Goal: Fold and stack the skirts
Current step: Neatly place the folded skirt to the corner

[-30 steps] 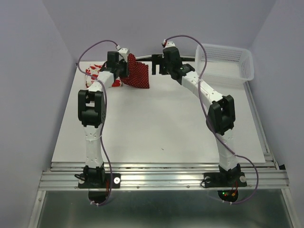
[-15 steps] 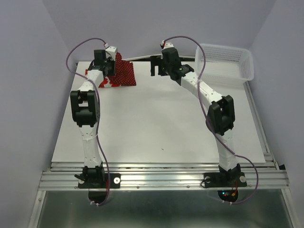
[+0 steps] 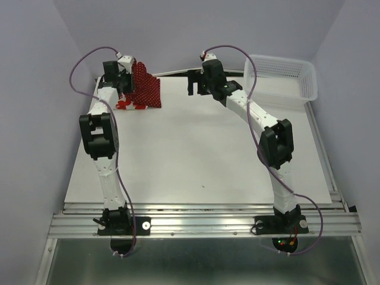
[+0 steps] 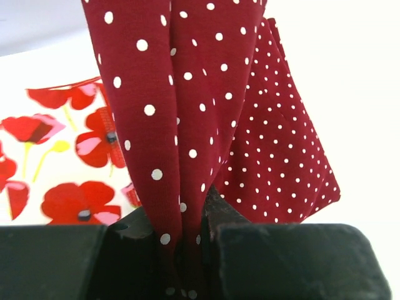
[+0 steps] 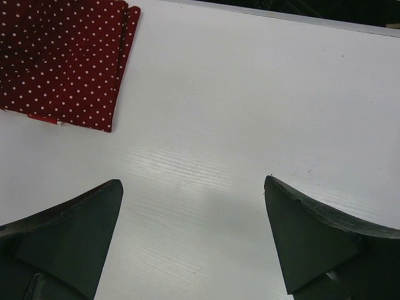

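While we're pinching a bunched fold of the dark red dotted skirt point(image 4: 206, 94) in the left claw point(image 4: 187, 250), fingers pressed tight on the cloth, the rest is draping down onto the table point(image 5: 250, 94) just ahead-right of it. We're seeing the poppy skirt point(image 4: 69, 156) lying flat ahead-left of that claw. We're holding the right claw point(image 5: 194, 240) spread wide over bare table, gripping nothing, with the dotted skirt lying ahead-left of it.

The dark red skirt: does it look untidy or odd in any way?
Yes. The dark red skirt is not flat: the left gripper has its jaws shut on a bunched fold, holding it up, while its lower part rests partly on the floral skirt. No tear shows.
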